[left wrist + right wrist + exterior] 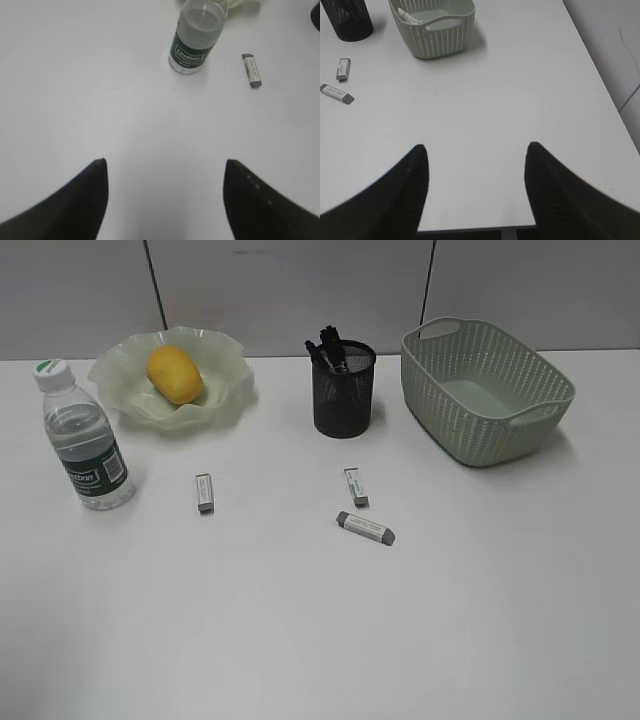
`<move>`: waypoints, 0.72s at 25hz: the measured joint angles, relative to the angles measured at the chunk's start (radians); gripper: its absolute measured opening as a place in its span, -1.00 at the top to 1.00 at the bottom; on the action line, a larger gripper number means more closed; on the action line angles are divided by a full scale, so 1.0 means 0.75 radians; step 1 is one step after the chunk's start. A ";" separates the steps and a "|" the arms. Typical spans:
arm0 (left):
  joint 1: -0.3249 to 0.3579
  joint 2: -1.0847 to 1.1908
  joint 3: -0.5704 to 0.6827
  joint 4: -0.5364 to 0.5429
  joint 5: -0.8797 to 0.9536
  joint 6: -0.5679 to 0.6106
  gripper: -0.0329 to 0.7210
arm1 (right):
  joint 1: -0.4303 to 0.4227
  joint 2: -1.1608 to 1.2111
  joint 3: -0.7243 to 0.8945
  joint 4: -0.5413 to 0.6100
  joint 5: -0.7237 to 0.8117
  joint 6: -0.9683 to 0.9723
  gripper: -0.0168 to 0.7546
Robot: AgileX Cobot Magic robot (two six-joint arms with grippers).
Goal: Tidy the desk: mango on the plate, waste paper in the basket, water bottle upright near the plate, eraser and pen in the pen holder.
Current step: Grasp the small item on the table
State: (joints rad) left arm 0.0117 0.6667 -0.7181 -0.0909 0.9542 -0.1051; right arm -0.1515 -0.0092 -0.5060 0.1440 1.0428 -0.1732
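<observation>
The yellow mango (175, 374) lies on the wavy green plate (218, 380) at the back left. The water bottle (85, 436) (195, 36) stands upright just left of the plate. Dark pens (328, 346) stick out of the black mesh pen holder (344, 390) (348, 20). Three erasers lie flat on the desk (300, 630): one (204, 492) (251, 70) right of the bottle, two (356, 486) (366, 529) in front of the pen holder. White printed waste paper (408, 17) rests inside the basket (452, 418) (440, 35). My left gripper (165, 161) and right gripper (477, 145) are open and empty over bare desk.
In the right wrist view the desk's front edge (470, 230) runs just below the right gripper, and its right edge (600, 85) lies beyond. A grey wall panel (300, 290) stands behind the desk. Neither arm shows in the exterior view.
</observation>
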 joint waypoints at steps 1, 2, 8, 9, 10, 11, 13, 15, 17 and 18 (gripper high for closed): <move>-0.014 0.084 -0.049 -0.003 0.004 -0.005 -0.54 | 0.000 0.000 0.000 0.000 0.000 0.000 -0.30; -0.038 0.169 -0.090 -0.006 0.008 -0.014 -0.54 | 0.000 0.000 0.000 0.000 0.000 0.000 -0.30; -0.338 0.548 -0.376 0.082 0.000 -0.192 -0.54 | 0.000 0.000 0.000 0.000 0.000 0.000 -0.30; -0.393 0.610 -0.426 0.109 -0.001 -0.237 -0.53 | 0.000 0.000 0.000 0.000 0.000 0.000 -0.30; -0.443 0.663 -0.466 0.121 -0.001 -0.278 -0.52 | 0.000 0.000 0.000 0.000 0.000 0.000 -0.30; -0.482 0.726 -0.515 0.139 -0.004 -0.306 -0.51 | 0.000 0.000 0.000 0.000 0.000 0.000 -0.30; -0.568 0.851 -0.599 0.151 -0.010 -0.357 -0.50 | 0.000 0.000 0.000 0.000 0.000 0.000 -0.30; -0.636 0.960 -0.682 0.153 -0.011 -0.384 -0.50 | 0.000 0.000 0.000 0.000 0.000 0.000 -0.30; -0.689 1.066 -0.747 0.153 -0.012 -0.434 -0.50 | 0.000 0.000 0.000 0.000 0.000 0.000 -0.30; -0.705 1.125 -0.776 0.153 -0.014 -0.467 -0.50 | 0.000 0.000 0.000 0.000 0.000 0.000 -0.30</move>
State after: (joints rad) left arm -0.5167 1.5101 -1.3003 0.0241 0.9440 -0.4552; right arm -0.1515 -0.0092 -0.5060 0.1440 1.0428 -0.1732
